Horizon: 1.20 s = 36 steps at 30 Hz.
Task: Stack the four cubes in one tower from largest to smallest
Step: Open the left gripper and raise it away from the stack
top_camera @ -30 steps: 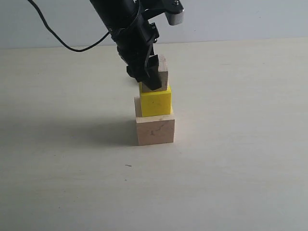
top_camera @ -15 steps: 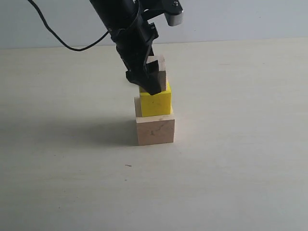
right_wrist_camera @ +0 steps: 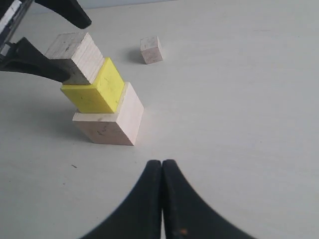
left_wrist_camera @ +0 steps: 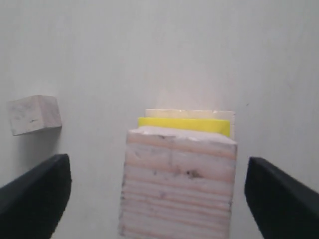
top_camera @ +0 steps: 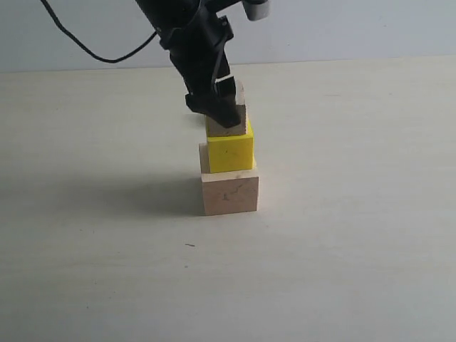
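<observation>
The tower stands three high on the table (top_camera: 356, 249): the large pale cube (top_camera: 229, 194) at the bottom, the yellow cube (top_camera: 230, 151) on it, and the small wood cube (top_camera: 234, 121) on top. The yellow cube sits in from the large cube's left edge in the exterior view, leaving a thin pale strip bare. The left gripper (top_camera: 219, 105) straddles the small wood cube with its fingers (left_wrist_camera: 35, 194) spread wide, and a gap of table shows between each finger and the cube's side (neither touches it). The tiniest cube (right_wrist_camera: 150, 50) lies on the table well apart from the tower, with bare surface around it. The right gripper (right_wrist_camera: 162, 163) hangs high, away from the tower, fingers pressed together on nothing.
</observation>
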Each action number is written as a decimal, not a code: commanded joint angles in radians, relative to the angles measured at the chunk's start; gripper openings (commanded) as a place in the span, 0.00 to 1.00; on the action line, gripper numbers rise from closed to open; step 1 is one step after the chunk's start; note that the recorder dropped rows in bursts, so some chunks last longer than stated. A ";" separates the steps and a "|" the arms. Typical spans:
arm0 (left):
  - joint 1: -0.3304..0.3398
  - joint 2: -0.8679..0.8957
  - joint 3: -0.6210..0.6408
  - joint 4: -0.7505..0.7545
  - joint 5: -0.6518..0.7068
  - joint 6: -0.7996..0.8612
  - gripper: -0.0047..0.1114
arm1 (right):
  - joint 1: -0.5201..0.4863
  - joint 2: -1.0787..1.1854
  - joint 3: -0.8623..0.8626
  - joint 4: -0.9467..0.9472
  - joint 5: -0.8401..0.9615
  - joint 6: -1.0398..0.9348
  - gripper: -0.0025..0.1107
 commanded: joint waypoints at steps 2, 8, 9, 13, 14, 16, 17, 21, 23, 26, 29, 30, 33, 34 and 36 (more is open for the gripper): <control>-0.004 -0.083 -0.004 -0.002 -0.010 -0.023 0.82 | 0.002 -0.003 0.003 0.015 -0.004 -0.027 0.02; -0.004 -0.186 -0.004 0.002 0.006 -0.145 0.65 | 0.002 -0.003 0.004 0.016 -0.010 -0.029 0.02; -0.004 -0.199 -0.004 0.002 0.017 -0.155 0.57 | 0.002 -0.003 0.004 0.016 -0.010 -0.030 0.02; 0.000 -0.268 -0.004 0.037 0.062 -0.275 0.05 | 0.002 -0.003 0.004 0.016 -0.026 -0.031 0.02; 0.000 -0.277 -0.004 0.047 0.062 -0.302 0.05 | 0.002 -0.003 0.004 0.016 -0.031 -0.031 0.02; 0.010 -0.303 -0.004 0.061 0.062 -0.388 0.05 | 0.002 -0.003 0.012 0.016 -0.051 -0.031 0.02; 0.025 -0.319 -0.004 0.061 0.062 -0.443 0.05 | 0.002 -0.003 0.022 0.016 -0.080 -0.025 0.02; 0.094 -0.402 0.073 0.059 0.062 -0.544 0.05 | 0.002 0.055 0.029 0.064 -0.108 -0.025 0.14; 0.138 -0.465 0.160 0.050 0.062 -0.552 0.05 | 0.002 0.131 0.006 0.073 -0.108 -0.026 0.32; 0.190 -0.560 0.265 0.041 0.058 -0.552 0.05 | 0.022 0.257 -0.058 0.076 -0.104 -0.033 0.58; 0.228 -0.645 0.360 0.038 0.021 -0.554 0.05 | 0.082 0.370 -0.149 0.053 -0.102 -0.063 0.75; 0.237 -0.677 0.395 0.038 0.007 -0.554 0.05 | 0.105 0.412 -0.189 0.034 -0.102 -0.063 0.79; 0.251 -0.768 0.508 0.040 -0.037 -0.554 0.05 | 0.157 0.538 -0.326 -0.037 -0.092 -0.012 0.84; 0.257 -0.802 0.547 0.040 -0.055 -0.554 0.05 | 0.171 0.574 -0.368 -0.067 -0.081 0.008 0.85; 0.259 -0.872 0.618 0.040 -0.096 -0.574 0.05 | 0.196 0.668 -0.484 -0.134 -0.041 0.065 0.85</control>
